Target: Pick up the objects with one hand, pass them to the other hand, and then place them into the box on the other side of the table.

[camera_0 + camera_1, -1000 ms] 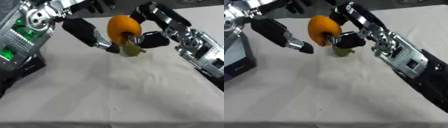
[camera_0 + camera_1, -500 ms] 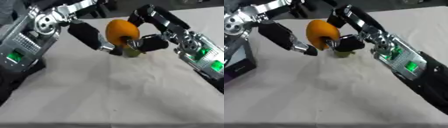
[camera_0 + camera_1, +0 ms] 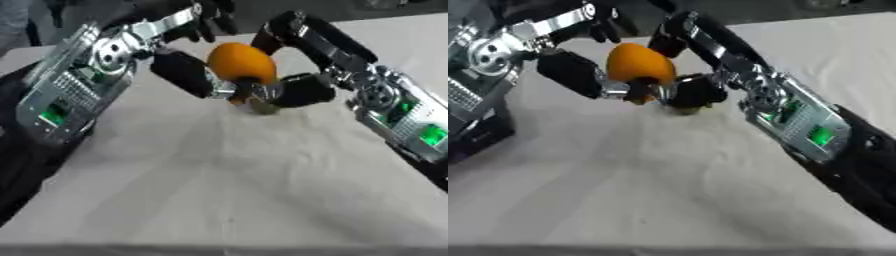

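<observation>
1. An orange is hanging above the far part of the cloth-covered table, between the two hands.
2. The right hand is curling its fingers round the orange's lower right side.
3. The left hand is touching the orange's left side; whether its fingers are closing, I cannot tell.

**You ask:** What surrounds your work?

**Answer:** A table draped in a wrinkled off-white cloth fills your view from nine o'clock through six to three. At twelve o'clock, past its far edge, lies a dark, blurred strip of room. Light falls evenly, with soft shadows on the cloth.
</observation>
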Action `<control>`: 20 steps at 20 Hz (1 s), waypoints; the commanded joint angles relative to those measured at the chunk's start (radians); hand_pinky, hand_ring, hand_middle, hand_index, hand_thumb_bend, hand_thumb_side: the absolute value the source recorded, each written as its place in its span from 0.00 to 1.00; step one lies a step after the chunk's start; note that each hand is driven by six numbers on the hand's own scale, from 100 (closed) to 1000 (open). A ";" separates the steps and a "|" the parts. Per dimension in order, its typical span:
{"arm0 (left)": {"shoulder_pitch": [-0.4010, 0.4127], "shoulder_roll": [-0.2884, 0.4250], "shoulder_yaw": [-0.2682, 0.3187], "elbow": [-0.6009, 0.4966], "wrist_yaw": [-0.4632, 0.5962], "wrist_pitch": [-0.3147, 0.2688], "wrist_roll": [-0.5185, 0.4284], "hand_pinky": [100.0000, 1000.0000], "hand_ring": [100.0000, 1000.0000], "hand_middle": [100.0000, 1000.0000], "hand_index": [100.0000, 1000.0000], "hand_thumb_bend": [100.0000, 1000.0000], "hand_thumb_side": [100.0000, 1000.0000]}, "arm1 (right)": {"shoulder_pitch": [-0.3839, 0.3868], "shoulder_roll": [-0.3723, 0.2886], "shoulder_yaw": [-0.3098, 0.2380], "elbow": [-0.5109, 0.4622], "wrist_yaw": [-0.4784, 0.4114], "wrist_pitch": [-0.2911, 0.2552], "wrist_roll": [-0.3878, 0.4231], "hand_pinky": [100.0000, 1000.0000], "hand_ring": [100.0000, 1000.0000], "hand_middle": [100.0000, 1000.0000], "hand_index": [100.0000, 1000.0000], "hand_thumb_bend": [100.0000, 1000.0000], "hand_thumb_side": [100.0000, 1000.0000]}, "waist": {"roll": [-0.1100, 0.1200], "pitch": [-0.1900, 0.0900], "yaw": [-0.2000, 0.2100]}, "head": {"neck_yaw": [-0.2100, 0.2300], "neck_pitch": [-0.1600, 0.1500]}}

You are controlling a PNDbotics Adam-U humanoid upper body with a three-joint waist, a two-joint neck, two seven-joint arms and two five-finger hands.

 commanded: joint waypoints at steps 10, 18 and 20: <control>-0.015 -0.001 -0.002 -0.022 0.024 -0.036 0.021 0.76 0.68 0.64 0.52 0.32 0.00 | -0.007 -0.006 -0.004 -0.020 0.018 0.004 0.009 0.65 0.57 0.40 0.47 0.13 0.00 | 0.009 0.003 -0.002 | 0.003 0.005; -0.014 0.003 -0.008 -0.019 -0.008 -0.038 -0.029 0.73 0.63 0.59 0.55 0.35 0.00 | 0.002 -0.008 -0.005 -0.020 0.027 0.013 0.010 0.65 0.57 0.40 0.47 0.14 0.00 | 0.008 0.005 -0.005 | 0.007 0.006; -0.014 0.003 -0.008 -0.018 -0.022 -0.036 -0.043 0.72 0.63 0.58 0.56 0.36 0.00 | 0.004 -0.009 -0.005 -0.020 0.029 0.014 0.010 0.65 0.57 0.40 0.47 0.14 0.00 | 0.008 0.005 -0.006 | 0.007 0.005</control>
